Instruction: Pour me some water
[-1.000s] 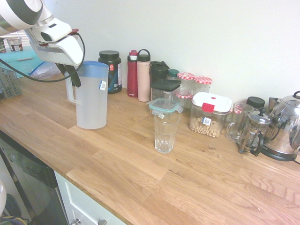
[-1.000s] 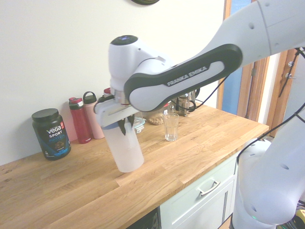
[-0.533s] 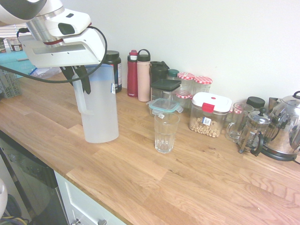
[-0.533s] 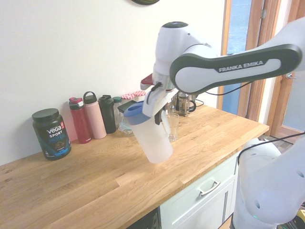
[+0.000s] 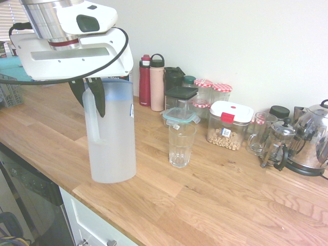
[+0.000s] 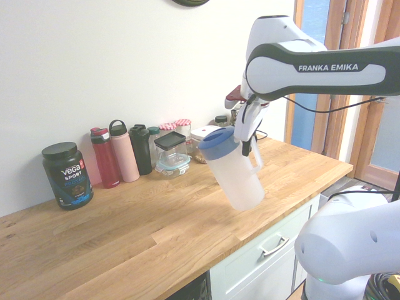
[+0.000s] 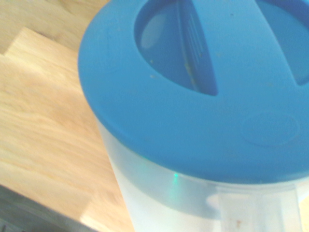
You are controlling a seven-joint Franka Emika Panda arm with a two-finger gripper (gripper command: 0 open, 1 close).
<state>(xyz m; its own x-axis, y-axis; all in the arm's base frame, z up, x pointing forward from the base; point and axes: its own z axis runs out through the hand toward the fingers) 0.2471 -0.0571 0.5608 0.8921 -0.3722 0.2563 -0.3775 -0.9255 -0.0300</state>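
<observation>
The frosted plastic pitcher (image 5: 110, 134) with a blue lid (image 7: 203, 96) hangs in the air above the wooden counter (image 5: 215, 205), near its front edge. My gripper (image 5: 95, 96) is shut on the pitcher's side handle (image 6: 255, 153). The water (image 5: 110, 164) fills roughly the lower third of the pitcher. In the second exterior view the pitcher (image 6: 234, 172) is tilted, with its base swung out toward the counter edge. The ribbed clear drinking glass (image 5: 181, 144) stands upright on the counter, a short way right of the pitcher. That glass is hidden behind the pitcher in the second exterior view.
Along the wall stand a black tub (image 6: 67, 175), red and pink bottles (image 5: 151, 82), a dark bottle, lidded jars (image 5: 212, 95), a snack container (image 5: 228, 124), a glass mug, a French press (image 5: 277, 146) and a kettle (image 5: 312, 138). A small lidded box (image 5: 179, 116) sits just behind the glass.
The arm has lifted the pitcher and carried it along the counter toward the glass and the front edge. The pitcher now leans more.
</observation>
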